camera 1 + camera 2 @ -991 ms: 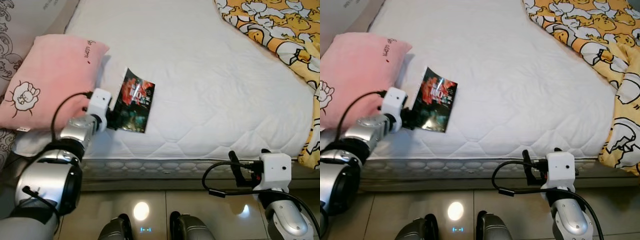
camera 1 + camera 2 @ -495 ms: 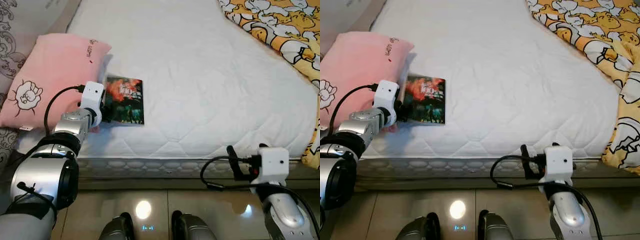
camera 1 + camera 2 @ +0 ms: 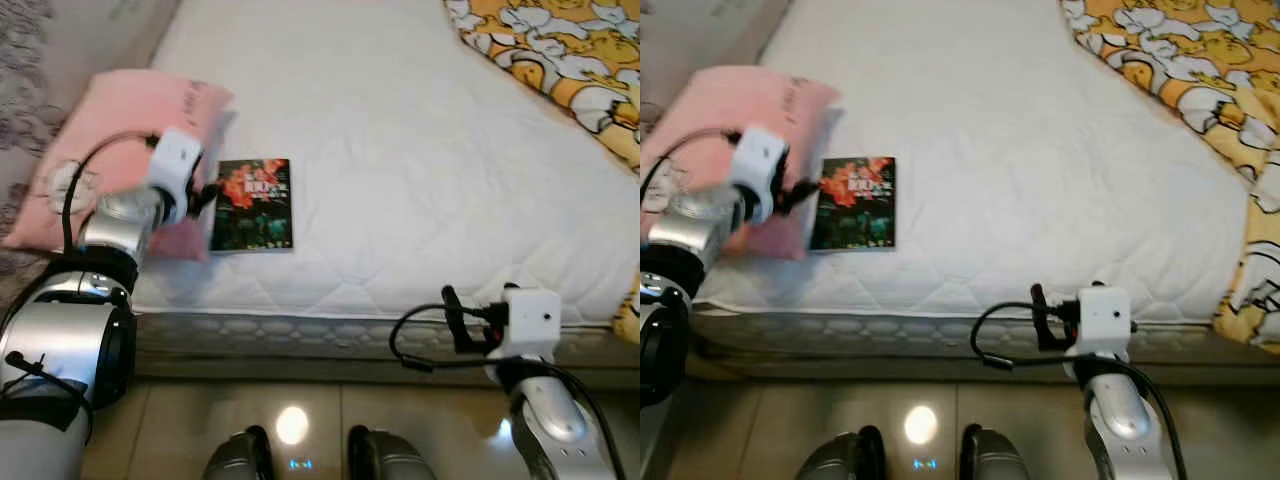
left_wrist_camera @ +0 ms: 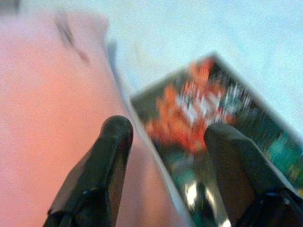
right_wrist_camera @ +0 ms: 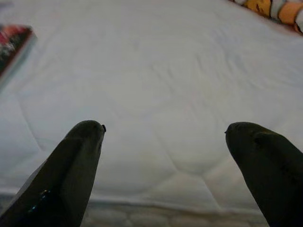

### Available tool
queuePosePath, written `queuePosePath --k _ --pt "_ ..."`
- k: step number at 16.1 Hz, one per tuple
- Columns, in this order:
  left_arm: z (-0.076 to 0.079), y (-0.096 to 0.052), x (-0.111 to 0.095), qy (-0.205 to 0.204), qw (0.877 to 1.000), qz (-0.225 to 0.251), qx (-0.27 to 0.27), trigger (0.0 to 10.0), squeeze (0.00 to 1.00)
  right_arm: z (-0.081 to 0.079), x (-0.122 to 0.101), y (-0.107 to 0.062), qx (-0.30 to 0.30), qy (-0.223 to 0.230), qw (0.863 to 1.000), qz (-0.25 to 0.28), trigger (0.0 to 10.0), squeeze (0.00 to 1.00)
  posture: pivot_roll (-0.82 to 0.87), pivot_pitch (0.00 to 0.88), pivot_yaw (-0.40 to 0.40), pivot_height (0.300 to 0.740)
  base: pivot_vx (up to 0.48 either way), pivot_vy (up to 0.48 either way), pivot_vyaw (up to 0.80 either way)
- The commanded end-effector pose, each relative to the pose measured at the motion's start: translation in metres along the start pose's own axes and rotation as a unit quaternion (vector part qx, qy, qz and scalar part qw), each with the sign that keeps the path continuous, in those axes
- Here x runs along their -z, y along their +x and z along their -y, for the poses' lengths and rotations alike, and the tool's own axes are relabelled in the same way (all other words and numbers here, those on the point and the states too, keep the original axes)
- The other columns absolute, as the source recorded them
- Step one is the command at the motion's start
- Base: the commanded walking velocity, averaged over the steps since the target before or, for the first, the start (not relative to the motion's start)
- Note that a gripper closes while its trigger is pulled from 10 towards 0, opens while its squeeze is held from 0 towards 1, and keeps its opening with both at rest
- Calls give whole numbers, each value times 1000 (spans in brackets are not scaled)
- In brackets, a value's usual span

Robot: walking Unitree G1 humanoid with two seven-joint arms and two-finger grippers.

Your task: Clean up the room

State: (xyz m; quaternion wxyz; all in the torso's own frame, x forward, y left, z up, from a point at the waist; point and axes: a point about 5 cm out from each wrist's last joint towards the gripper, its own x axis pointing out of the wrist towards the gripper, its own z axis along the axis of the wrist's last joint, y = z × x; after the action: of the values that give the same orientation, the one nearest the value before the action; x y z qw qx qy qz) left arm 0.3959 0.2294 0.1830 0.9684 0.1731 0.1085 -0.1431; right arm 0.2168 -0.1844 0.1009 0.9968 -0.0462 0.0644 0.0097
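Since a second ago the book [image 3: 253,203] has gone from tilted and held at its near corner to lying flat on the white mattress [image 3: 420,170], squared to the bed edge, just beside the pink pillow [image 3: 120,150]. Left gripper [image 3: 205,195] has drawn back toward the pillow; head views blurred, so the camera shifted too.

Left wrist view: both black fingers [image 4: 102,175] spread, nothing between them; book cover and pillow edge lie beyond the tips. Whether a fingertip still touches the book: cannot tell, too blurred.

Right gripper [image 3: 1040,318] hangs low in front of the mattress edge, above the tiled floor [image 3: 940,420]; fingers [image 5: 71,175] wide apart, holding nothing.

Yellow patterned quilt [image 3: 560,60] bunched at the far right of the bed.

Judgement: book-placing step looks finished, release stage. Next move probably calls for lifting the left arm clear without dragging the book or nudging the pillow, then attending to the crumpled quilt.
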Motion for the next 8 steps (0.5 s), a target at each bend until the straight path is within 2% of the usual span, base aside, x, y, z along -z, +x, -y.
queuePosePath --k 1,2,4,5,6,7,8 --pt "12 0 -4 -30 998 43 35 10000 0 1 -2 5 6 8 1000 13 10000 0 -193 54 21 740 0 0 0" --pt "38 -7 1 -75 991 89 71 10000 0 1 -4 12 8 14 1000 23 10000 0 -170 32 19 740 0 0 0" --pt "89 -24 15 -146 977 121 97 10000 0 -3 -4 27 -2 20 999 31 10000 0 -117 0 16 740 0 0 0" --pt "98 -28 17 -163 974 132 84 10000 0 -5 -4 31 -6 22 999 34 10000 0 -101 0 17 740 0 0 0" --pt "108 -37 27 -186 971 151 9 10000 0 -9 -7 39 -12 26 999 46 10000 0 -80 0 22 740 0 0 0" --pt "109 -44 33 -178 971 154 -31 10000 0 -11 -9 41 -14 29 998 53 10000 0 -74 0 24 740 0 0 0" --pt "105 -73 54 -158 969 142 -127 10000 0 -9 -13 41 -3 35 997 75 10000 0 -68 0 22 740 0 0 0"
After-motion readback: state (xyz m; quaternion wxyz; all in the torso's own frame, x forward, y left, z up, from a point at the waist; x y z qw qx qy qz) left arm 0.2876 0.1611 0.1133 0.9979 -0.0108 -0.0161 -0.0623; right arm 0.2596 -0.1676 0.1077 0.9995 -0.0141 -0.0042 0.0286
